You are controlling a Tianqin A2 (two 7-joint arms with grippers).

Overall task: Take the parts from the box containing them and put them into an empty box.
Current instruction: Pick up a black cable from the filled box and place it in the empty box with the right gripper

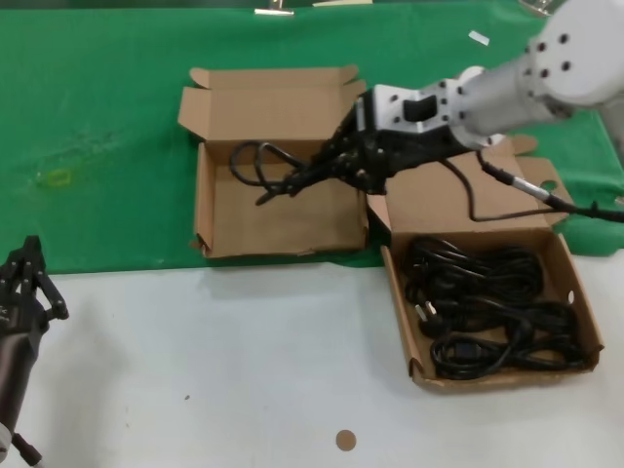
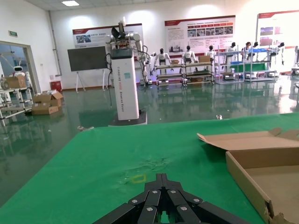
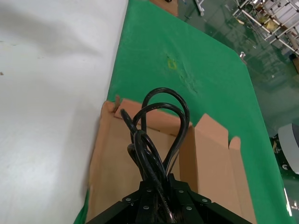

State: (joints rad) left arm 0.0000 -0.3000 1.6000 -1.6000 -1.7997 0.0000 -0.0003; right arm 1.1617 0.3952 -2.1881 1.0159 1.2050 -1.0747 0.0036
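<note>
two boxes side by side, a cable bundle held over the left one

the empty box [image 1: 278, 200] lies on the cloth [image 1: 107, 117] toward the far middle of the tabletop [image 1: 214, 370], its lid folded back behind it. the box containing them [image 1: 487, 292] lies just to its right and nearer the robot, corners almost touching, with the cables [image 1: 492, 307] heaped inside. the right gripper [image 1: 331, 161] reaches in from the right above the empty box, fingers [image 3: 149, 196] closed on a looped cable [image 1: 258, 166] that hangs over that box's inside. the left gripper [image 1: 29, 278] sits at the near left edge of the tabletop, well apart from both boxes.
</note>
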